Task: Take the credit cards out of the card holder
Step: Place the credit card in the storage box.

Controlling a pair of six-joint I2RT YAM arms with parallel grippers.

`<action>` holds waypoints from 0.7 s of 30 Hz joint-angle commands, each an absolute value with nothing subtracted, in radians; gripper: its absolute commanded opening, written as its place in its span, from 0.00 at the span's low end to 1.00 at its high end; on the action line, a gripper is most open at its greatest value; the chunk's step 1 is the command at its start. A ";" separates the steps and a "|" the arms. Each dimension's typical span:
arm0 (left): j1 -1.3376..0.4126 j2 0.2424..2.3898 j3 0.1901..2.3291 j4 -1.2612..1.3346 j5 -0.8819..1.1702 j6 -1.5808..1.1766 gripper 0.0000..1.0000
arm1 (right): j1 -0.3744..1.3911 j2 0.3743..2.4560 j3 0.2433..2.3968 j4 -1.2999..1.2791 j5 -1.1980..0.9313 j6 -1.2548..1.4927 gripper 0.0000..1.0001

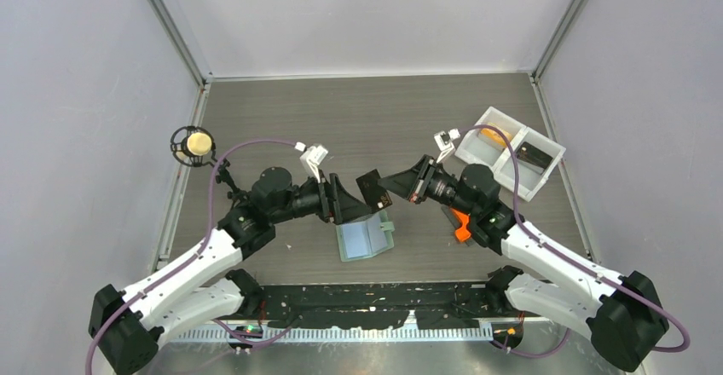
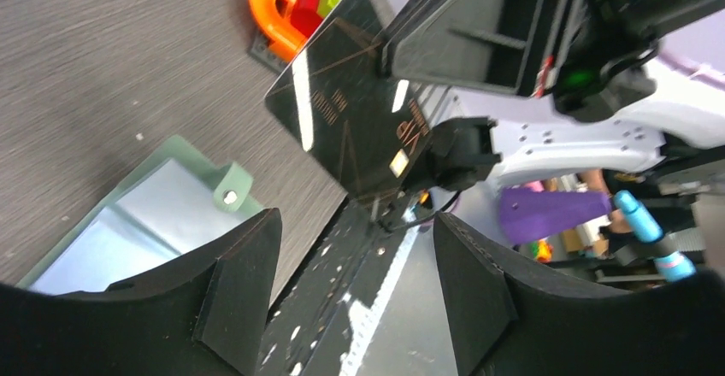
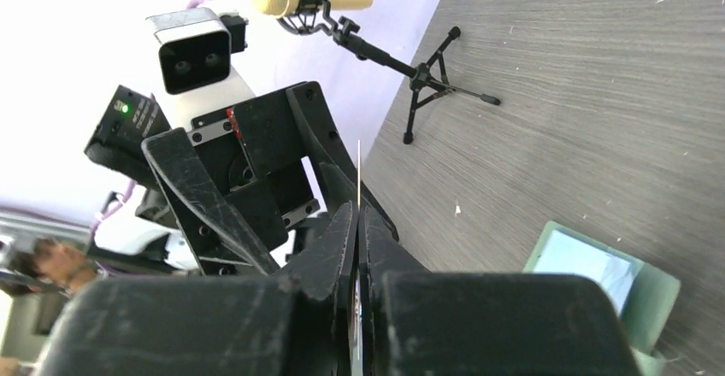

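Right claw [image 1: 388,184] pinched tight on a dark card [image 1: 372,188] mid-frame, arm reaching high toward the left claw [image 1: 349,203], jaws gaping beside it, while the card holder [image 1: 365,239] lies open just below on the grey wood-grain surface [image 1: 358,119], pale walls around.

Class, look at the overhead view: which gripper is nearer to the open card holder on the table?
Left. The left gripper hangs open right at the card holder's far edge. The right gripper, shut on a black card, is farther back and to the right.
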State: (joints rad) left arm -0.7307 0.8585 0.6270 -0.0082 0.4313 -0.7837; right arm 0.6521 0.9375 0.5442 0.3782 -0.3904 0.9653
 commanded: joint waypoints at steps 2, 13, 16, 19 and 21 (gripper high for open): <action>-0.727 0.899 0.621 0.266 0.454 -0.901 0.67 | 0.666 0.886 0.486 0.550 -0.273 1.146 0.05; -0.727 1.009 0.609 0.423 0.525 -0.974 0.22 | 0.666 0.860 0.385 0.669 -0.325 1.179 0.07; -0.726 1.000 0.604 0.411 0.532 -0.963 0.01 | 0.660 0.865 0.388 0.679 -0.410 1.137 0.14; -0.717 0.984 0.613 0.358 0.583 -0.931 0.00 | 0.606 0.872 0.458 0.574 -0.544 1.037 0.25; -0.709 0.971 0.621 0.306 0.632 -0.899 0.00 | 0.558 0.866 0.503 0.492 -0.654 0.922 0.36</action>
State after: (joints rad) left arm -0.7238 1.0092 0.6033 0.3218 0.5415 -0.9581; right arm 0.6178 0.8757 0.3973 0.5735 -0.4252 1.1027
